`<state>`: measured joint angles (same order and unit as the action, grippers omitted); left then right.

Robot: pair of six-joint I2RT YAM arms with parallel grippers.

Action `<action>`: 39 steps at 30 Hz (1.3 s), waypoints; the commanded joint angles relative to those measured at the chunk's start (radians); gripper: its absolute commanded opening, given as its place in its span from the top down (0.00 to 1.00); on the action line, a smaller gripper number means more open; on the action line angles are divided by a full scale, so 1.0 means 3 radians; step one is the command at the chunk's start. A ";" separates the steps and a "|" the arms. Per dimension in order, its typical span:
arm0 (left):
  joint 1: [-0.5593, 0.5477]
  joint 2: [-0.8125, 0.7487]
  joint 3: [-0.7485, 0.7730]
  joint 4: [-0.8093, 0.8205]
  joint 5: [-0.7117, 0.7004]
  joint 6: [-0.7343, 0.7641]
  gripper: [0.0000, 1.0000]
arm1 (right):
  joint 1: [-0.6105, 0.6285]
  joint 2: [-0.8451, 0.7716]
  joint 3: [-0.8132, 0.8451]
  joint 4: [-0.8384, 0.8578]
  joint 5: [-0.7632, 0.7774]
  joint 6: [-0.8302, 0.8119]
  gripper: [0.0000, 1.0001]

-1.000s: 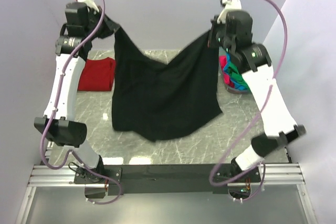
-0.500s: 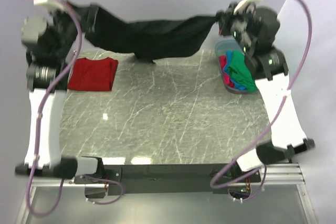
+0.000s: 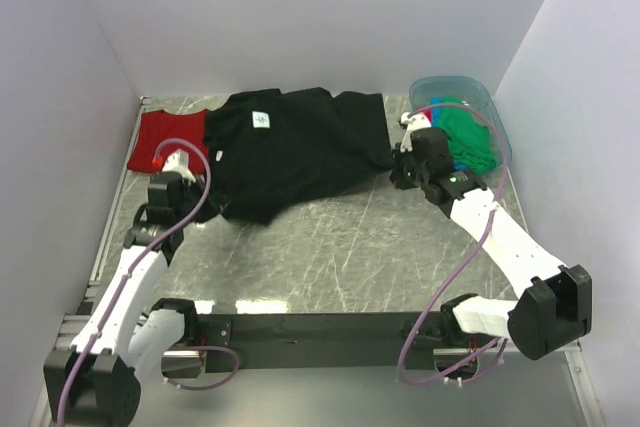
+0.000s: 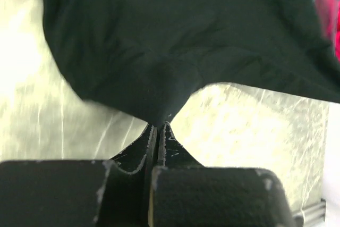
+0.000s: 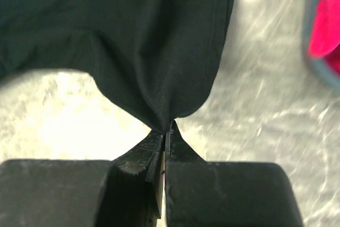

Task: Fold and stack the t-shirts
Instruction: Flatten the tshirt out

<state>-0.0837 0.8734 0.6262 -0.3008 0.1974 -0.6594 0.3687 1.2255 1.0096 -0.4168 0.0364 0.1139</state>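
The large black t-shirt (image 3: 295, 147) lies spread on the far half of the table, its small white label (image 3: 262, 119) facing up. My left gripper (image 3: 212, 161) is low at the shirt's left edge, shut on a pinch of the black cloth (image 4: 159, 107). At the shirt's right edge my right gripper (image 3: 395, 163) is shut on another pinch of black cloth (image 5: 164, 110). A folded dark red t-shirt (image 3: 165, 137) lies at the far left, partly under the black one. Green (image 3: 470, 137), pink and blue shirts fill the tub.
A translucent blue plastic tub (image 3: 455, 85) stands at the far right corner, beside my right wrist. The marble tabletop (image 3: 330, 247) stretches bare from the black shirt to the near rail. White walls close the left, back and right sides.
Both arms swung the hanging black shirt up and away, then came down low; the shirt now lies flat on the far table, overlapping the red one.
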 commanded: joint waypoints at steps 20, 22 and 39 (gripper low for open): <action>-0.1131 -0.0723 -0.0119 -0.1037 -0.0590 -0.0870 0.77 | 0.0177 -0.0092 0.0101 -0.1162 0.1366 0.0760 1.00; -0.1306 -0.0769 -0.0043 -0.1231 -0.0648 -0.0956 0.67 | 0.0172 -0.0081 0.0096 -0.1254 0.1438 0.0766 0.91; -0.1372 -0.0540 0.0209 -0.0881 -0.1389 -0.0906 0.21 | 0.1454 0.0086 0.0035 -0.0294 0.0232 0.0960 0.51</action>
<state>-0.4927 0.5941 0.7162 -0.7059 -0.1986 -0.9573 0.7315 1.1828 1.0225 -0.6533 0.2382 0.3695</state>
